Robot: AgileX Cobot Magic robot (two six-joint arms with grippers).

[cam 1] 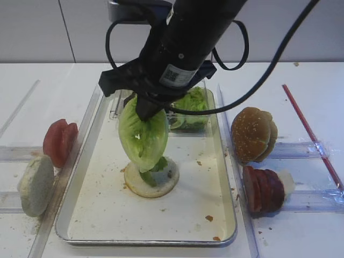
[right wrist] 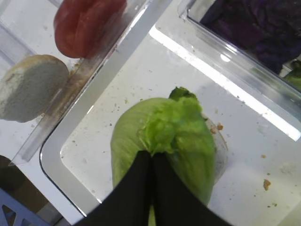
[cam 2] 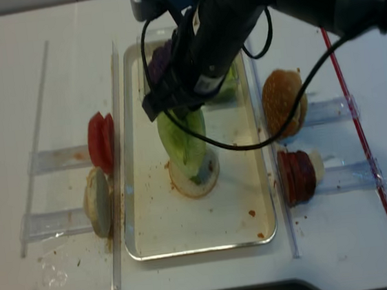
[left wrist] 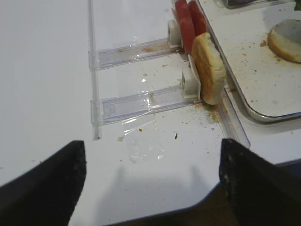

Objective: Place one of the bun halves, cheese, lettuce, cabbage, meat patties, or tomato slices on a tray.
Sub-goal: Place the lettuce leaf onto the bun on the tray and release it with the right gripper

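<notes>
Right wrist: pale-green, crinkled lettuce leaf [right wrist: 178,136] in pinched right hand [right wrist: 151,157]

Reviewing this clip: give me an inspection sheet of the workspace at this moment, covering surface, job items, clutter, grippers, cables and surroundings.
Surface: white table; metal tray at centre.
Job's things: lettuce leaf hanging over bun half on the tray; tomato slices and pale bun on the left racks; sesame bun and meat patties on the right.
Clutter: crumbs on the tray.
Grippers: right gripper shut on the lettuce leaf; left gripper open, holding nothing.
Cables: black cable looping off the right arm.
Surroundings: pale wall.
</notes>
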